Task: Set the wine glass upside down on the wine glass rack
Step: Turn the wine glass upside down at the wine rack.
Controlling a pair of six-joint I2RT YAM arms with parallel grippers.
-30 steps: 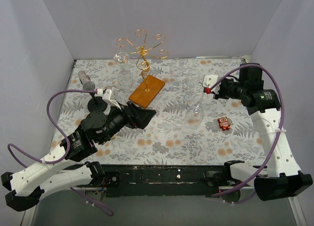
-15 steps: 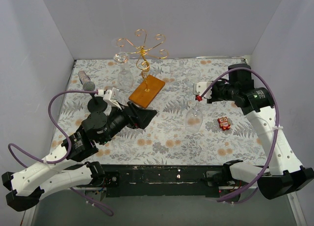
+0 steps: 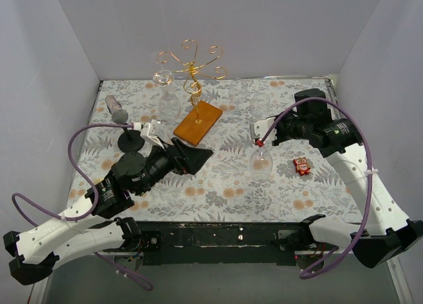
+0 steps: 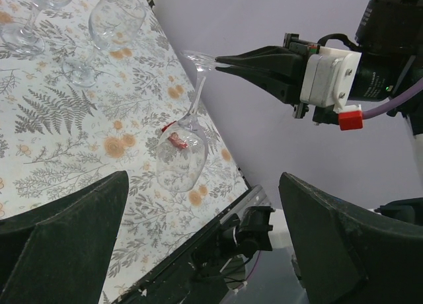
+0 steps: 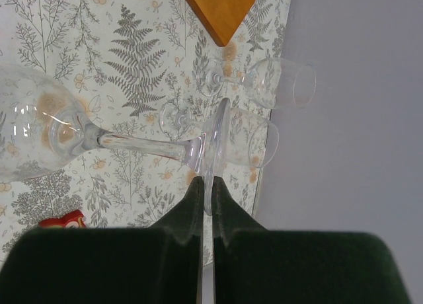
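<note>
Top external view: the wine glass (image 3: pixel 262 160) hangs bowl-down over the right half of the worktop (image 3: pixel 218 185), about midway between its near and far edges. The right gripper (image 3: pixel 256 139) reaches in from the right edge, and its fingers are pinched shut on the rim of the glass's round foot. The stem and bowl hang below them.

In the left wrist view, the two dark fingers (image 4: pixel 254 58) come in sideways and meet on the foot's edge. The glass (image 4: pixel 180 160) hangs tilted, with its bowl swung towards the near edge. I cannot tell whether the bowl's rim clears the flowered cloth.

In the right wrist view, the foot sits edge-on in the slit between the fingers (image 5: pixel 192 208). The stem (image 5: pixel 142 145) runs away to the left.

The wine glass rack (image 3: pixel 198 123) stands nearer the far edge, left of centre. Its wooden base is turned at an angle and its gold wire curls rise above it. The held glass is well apart from it, off to the right.

Another glass (image 3: pixel 167 100) is just beside the rack's left side.

The left gripper (image 3: pixel 188 157) hovers near the middle of the worktop, its fingers spread wide and holding nothing.

A black microphone stand (image 3: pixel 130 140) sits towards the left edge. A small red object (image 3: pixel 303 166) lies just right of the held glass.
</note>
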